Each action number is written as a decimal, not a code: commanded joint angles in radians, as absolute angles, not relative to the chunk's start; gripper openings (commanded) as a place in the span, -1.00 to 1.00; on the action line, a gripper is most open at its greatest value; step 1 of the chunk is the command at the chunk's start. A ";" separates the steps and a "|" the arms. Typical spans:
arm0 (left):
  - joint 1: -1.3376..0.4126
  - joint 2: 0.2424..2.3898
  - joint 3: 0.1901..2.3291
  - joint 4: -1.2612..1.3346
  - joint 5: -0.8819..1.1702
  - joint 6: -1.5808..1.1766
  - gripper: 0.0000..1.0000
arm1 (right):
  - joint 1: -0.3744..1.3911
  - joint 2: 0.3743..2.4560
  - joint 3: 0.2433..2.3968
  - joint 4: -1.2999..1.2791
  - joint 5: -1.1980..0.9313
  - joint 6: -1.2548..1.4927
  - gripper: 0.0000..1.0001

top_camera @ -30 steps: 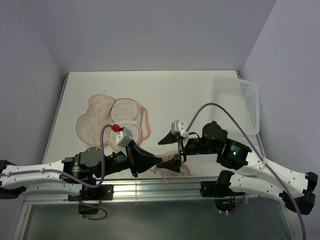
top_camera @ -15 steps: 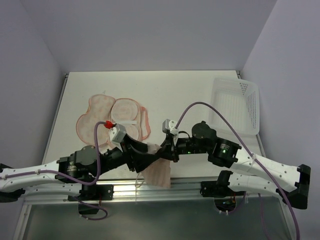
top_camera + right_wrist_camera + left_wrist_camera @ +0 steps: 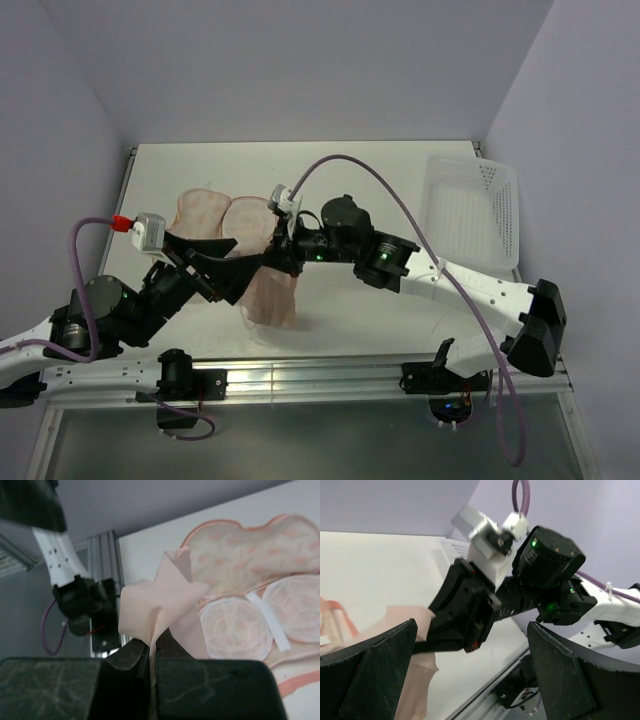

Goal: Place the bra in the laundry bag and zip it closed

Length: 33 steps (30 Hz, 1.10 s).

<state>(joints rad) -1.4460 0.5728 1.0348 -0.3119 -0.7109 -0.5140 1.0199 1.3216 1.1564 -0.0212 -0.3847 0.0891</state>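
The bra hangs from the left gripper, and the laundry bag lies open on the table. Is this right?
No: the bra hangs from the right gripper, its jaws shut on it, as the right wrist view shows. The laundry bag does lie open.

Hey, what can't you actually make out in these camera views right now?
Top view: the near part of the laundry bag is hidden by the hanging bra, the left gripper and the right gripper.
Right wrist view: the bra is bunched, cups and straps indistinguishable; its lower part sits behind the right gripper.
Left wrist view: the laundry bag is cut off at the left edge.
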 commanded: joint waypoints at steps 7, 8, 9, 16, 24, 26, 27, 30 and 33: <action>-1.445 0.566 1.062 -0.293 -0.853 -0.379 0.99 | 0.989 1.584 1.461 0.098 -0.449 0.144 -1.00; -1.445 0.557 1.062 -0.279 -0.854 -0.370 0.98 | 0.980 1.607 1.483 0.097 -0.466 0.155 -1.00; -1.443 0.552 1.062 -0.276 -0.856 -0.358 0.98 | 0.964 1.652 1.502 0.100 -0.485 0.166 -1.00; -1.443 0.538 1.058 -0.270 -0.882 -0.325 0.99 | 0.907 1.781 1.586 0.161 -0.587 0.230 -1.00; -1.445 0.535 1.042 -0.258 -0.905 -0.311 0.98 | 0.838 1.893 1.603 0.265 -0.682 0.327 -1.00; -1.443 0.540 1.040 -0.261 -0.913 -0.313 0.99 | 0.821 1.917 1.614 0.279 -0.698 0.350 -1.00; -1.443 0.540 1.040 -0.261 -0.914 -0.308 0.99 | 0.818 1.936 1.617 0.285 -0.709 0.357 -1.00; -1.445 0.541 1.037 -0.256 -0.923 -0.307 0.99 | 0.815 1.957 1.621 0.301 -0.715 0.374 -1.00; -1.445 0.541 1.035 -0.253 -0.927 -0.305 0.99 | 0.815 1.962 1.612 0.313 -0.712 0.393 -1.00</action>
<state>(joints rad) -1.4460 0.5385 1.0363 -0.2932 -0.9047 -0.3309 0.8112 1.9667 1.5703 0.2279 -0.6834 0.3595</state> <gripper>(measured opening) 0.992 0.023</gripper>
